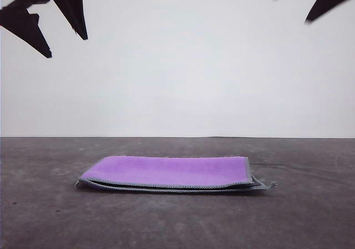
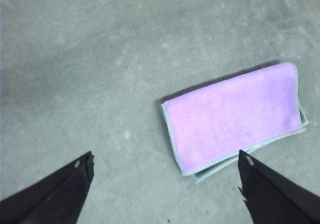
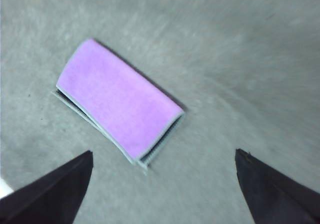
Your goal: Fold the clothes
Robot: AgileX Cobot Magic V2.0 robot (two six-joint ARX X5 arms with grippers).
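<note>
Front view: the folded cloth (image 1: 173,173) lies purple side up on the grey table (image 1: 44,216), both grippers raised well above it. Left wrist view: the left gripper (image 2: 166,166) gapes wide, holding nothing, cloth (image 2: 232,117) beyond its fingers. Right wrist view: the right gripper (image 3: 164,160) is spread wide too, cloth (image 3: 117,99) lying apart.

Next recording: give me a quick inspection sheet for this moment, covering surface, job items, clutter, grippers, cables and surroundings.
Surface: grey table, matte and mottled, with a few small specks.
Job's things: purple cloth lies folded flat near the table's middle, purple face up, grey stitched hem showing, lower layers peeking out at one edge.
Clutter: nothing seen.
Grippers: left gripper open, raised above the table, holding nothing; right gripper open, raised, holding nothing. Neither touches the cloth.
Cables: nothing seen.
Surroundings: plain white wall behind the table.
</note>
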